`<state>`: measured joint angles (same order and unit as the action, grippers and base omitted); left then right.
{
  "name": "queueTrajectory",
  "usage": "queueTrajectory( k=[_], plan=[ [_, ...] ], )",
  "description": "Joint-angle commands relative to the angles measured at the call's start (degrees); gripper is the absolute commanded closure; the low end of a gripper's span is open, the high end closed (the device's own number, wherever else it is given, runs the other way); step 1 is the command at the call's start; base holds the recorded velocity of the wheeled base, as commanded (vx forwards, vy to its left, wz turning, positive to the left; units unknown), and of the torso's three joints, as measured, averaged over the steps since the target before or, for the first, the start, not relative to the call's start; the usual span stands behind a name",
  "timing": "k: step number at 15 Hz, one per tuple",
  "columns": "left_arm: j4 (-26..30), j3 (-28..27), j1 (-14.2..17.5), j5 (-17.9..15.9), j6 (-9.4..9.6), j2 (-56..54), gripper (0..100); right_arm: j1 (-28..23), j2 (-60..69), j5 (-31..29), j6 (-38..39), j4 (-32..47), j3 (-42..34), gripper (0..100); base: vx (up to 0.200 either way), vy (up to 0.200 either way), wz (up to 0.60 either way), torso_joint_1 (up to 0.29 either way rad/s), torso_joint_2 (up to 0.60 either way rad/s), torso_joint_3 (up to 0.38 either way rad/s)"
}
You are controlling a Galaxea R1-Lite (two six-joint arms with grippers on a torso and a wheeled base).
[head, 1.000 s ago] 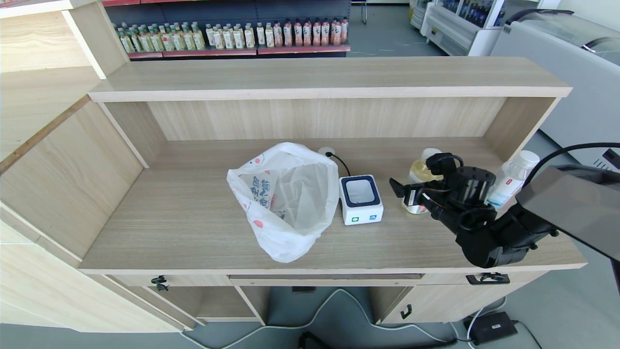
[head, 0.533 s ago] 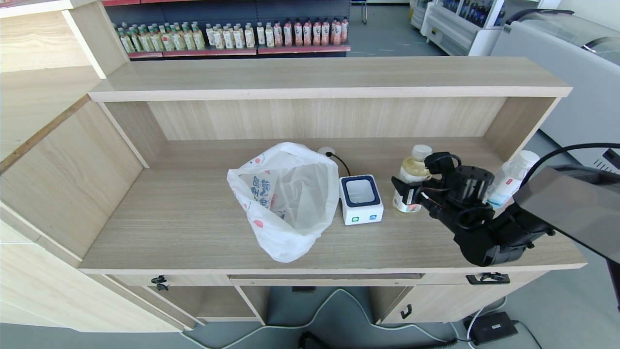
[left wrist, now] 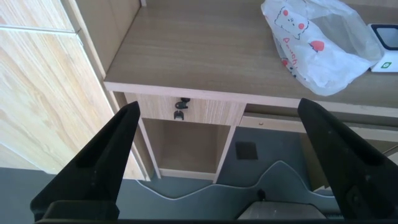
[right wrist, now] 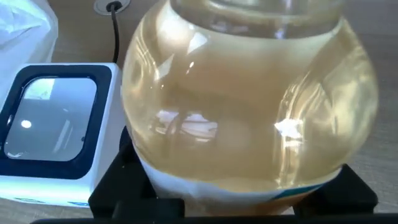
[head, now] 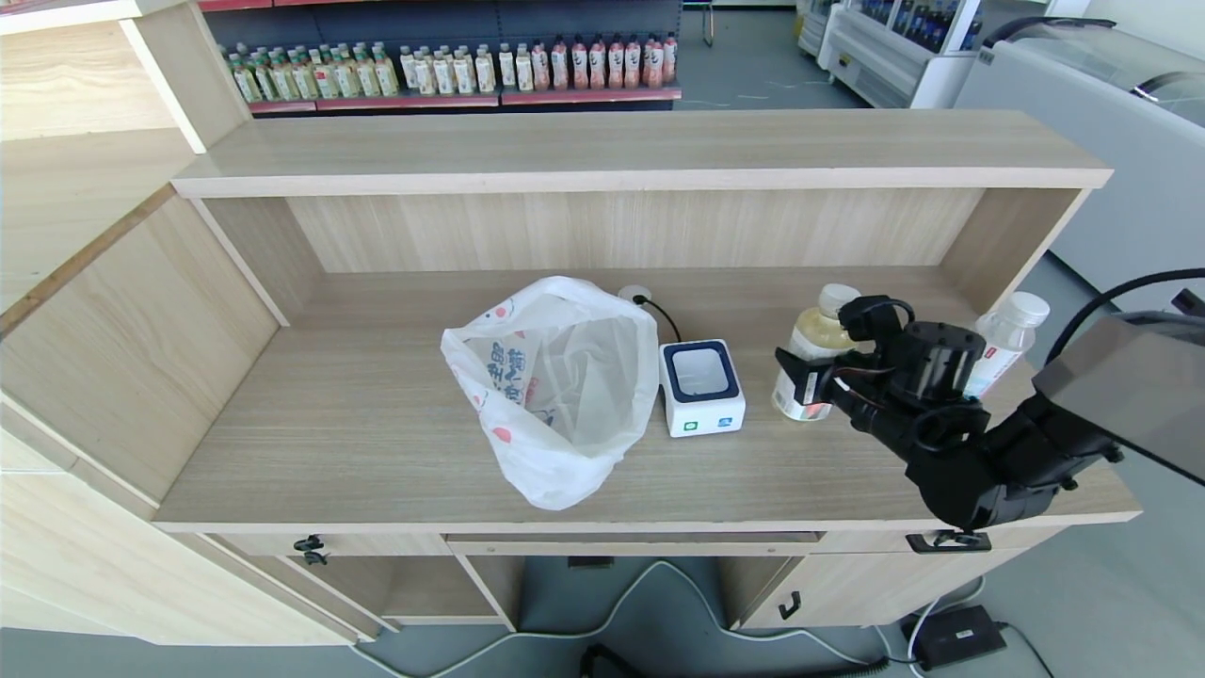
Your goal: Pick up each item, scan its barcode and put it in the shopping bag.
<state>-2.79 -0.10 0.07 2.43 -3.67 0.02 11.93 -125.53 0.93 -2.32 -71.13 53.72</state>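
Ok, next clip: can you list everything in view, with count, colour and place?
shopping bag: one, white with red print, middle of the counter, mouth open.
scanner: one, white with a dark window, just right of the bag.
yellow drink bottle: one, pale yellow, white cap, right of the scanner.
clear bottle: one, clear, white cap, counter's far right.
counter: one, light wood.
shelf bottles: many, mixed colours, store shelf behind.
right gripper: black, fingers shut on the yellow drink bottle.
left gripper: black, fingers open, before the counter's left end.
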Motion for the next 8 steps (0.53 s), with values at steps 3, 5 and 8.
queueTrajectory(
  k=[3,5,8],
  plan=[
    [-0.02,0.01,0.01,0.04,-0.02,-0.02,0,-2.88,24.89,10.15,1.35,6.62,-11.18,100,0.000,0.000,0.00,0.000,0.00,0.000],
    [-0.02,0.01,0.01,0.04,-0.02,-0.02,0,-3.41,40.71,18.67,7.50,22.79,-10.31,100,0.000,0.000,0.00,0.000,0.00,0.000],
    [-0.02,0.01,0.10,0.04,-0.02,-0.02,0,-3.15,56.53,31.86,17.78,47.14,-2.84,100,0.000,0.000,0.00,0.000,0.00,0.000]
  ],
)
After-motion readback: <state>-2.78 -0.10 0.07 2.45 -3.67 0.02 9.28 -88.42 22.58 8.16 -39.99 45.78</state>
